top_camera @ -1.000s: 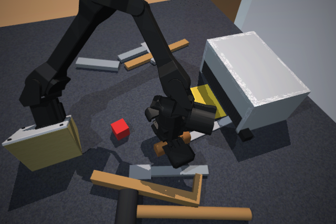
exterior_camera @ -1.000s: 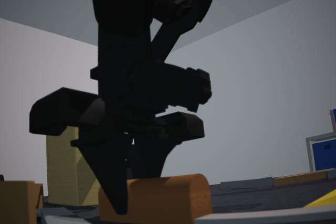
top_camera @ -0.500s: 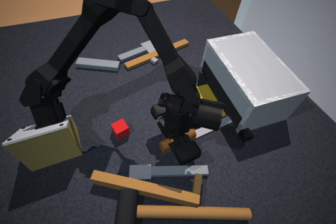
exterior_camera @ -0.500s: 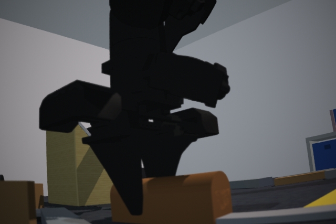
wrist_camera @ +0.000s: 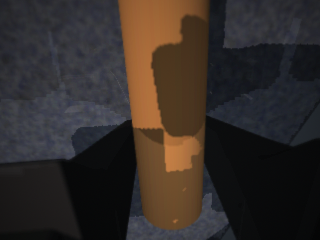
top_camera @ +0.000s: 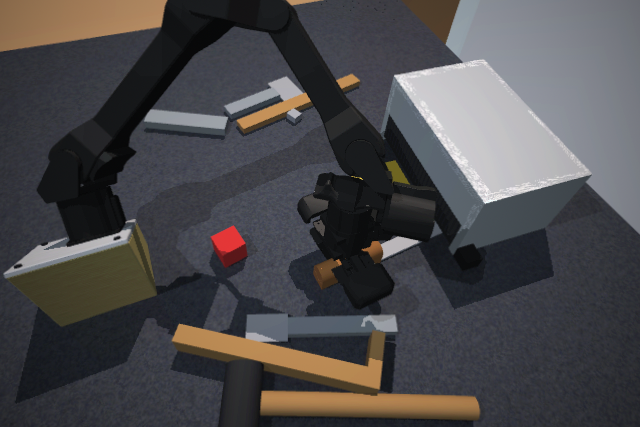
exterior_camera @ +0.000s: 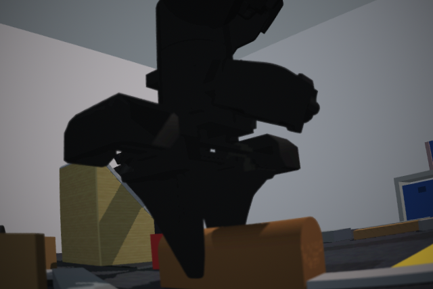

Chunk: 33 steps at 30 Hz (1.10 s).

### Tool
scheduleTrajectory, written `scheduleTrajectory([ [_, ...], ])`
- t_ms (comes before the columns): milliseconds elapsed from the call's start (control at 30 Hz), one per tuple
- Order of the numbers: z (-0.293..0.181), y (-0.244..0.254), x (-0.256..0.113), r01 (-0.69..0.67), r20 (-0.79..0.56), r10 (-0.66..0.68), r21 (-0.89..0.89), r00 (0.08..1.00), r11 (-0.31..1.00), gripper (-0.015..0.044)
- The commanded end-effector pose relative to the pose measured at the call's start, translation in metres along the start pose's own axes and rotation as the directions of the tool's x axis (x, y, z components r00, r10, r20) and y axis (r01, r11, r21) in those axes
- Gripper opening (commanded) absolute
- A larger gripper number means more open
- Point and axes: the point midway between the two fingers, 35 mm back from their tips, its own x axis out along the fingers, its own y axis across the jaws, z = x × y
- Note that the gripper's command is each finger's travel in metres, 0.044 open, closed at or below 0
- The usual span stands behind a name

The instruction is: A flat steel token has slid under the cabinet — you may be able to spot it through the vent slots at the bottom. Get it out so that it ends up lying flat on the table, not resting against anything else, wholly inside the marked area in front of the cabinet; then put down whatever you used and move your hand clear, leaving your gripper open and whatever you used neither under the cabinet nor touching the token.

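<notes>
My gripper (top_camera: 352, 260) (exterior_camera: 214, 243) (wrist_camera: 165, 126) is shut on the orange round handle (top_camera: 325, 276) (exterior_camera: 252, 254) (wrist_camera: 165, 100) of a tool, low over the table. The tool's flat grey blade (top_camera: 400, 247) (exterior_camera: 370, 276) runs from the handle to the lower front of the white cabinet (top_camera: 516, 226); its far end is hidden there. The dark vent slots (top_camera: 408, 161) line the cabinet's front. The yellow marked area (top_camera: 397, 172) (exterior_camera: 416, 258) shows partly behind my wrist in the top view. The steel token is not visible in any view.
A red cube (top_camera: 229, 245) (exterior_camera: 155, 250) stands between the arm's base and the gripper. A grey bar (top_camera: 330, 326), an L-shaped wooden stick (top_camera: 279, 357) and a mallet (top_camera: 369, 405) lie on the near side. Grey (top_camera: 186, 121) and wooden (top_camera: 268, 113) bars lie farther back.
</notes>
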Motion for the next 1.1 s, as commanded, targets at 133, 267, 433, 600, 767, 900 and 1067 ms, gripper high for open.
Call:
scheduleTrajectory([
  [133, 0.011, -0.001, 0.0, 0.003, 0.0, -0.003, -0.001, 1.0, 1.0, 0.0],
  [267, 0.016, -0.001, 0.0, 0.003, 0.0, -0.003, -0.002, 1.0, 1.0, 0.0],
  [433, 0.021, 0.0, 0.0, 0.003, 0.0, -0.003, -0.002, 1.0, 1.0, 0.0],
  [600, 0.027, 0.0, 0.0, 0.003, 0.0, -0.003, -0.002, 1.0, 1.0, 0.0],
  [767, 0.032, 0.0, 0.0, 0.003, 0.001, -0.003, -0.002, 1.0, 1.0, 0.0],
  [900, 0.036, 0.0, -0.001, 0.003, 0.001, -0.003, -0.002, 1.0, 1.0, 0.0],
  [1067, 0.041, 0.0, -0.001, 0.003, 0.001, -0.003, -0.003, 1.0, 1.0, 0.0],
])
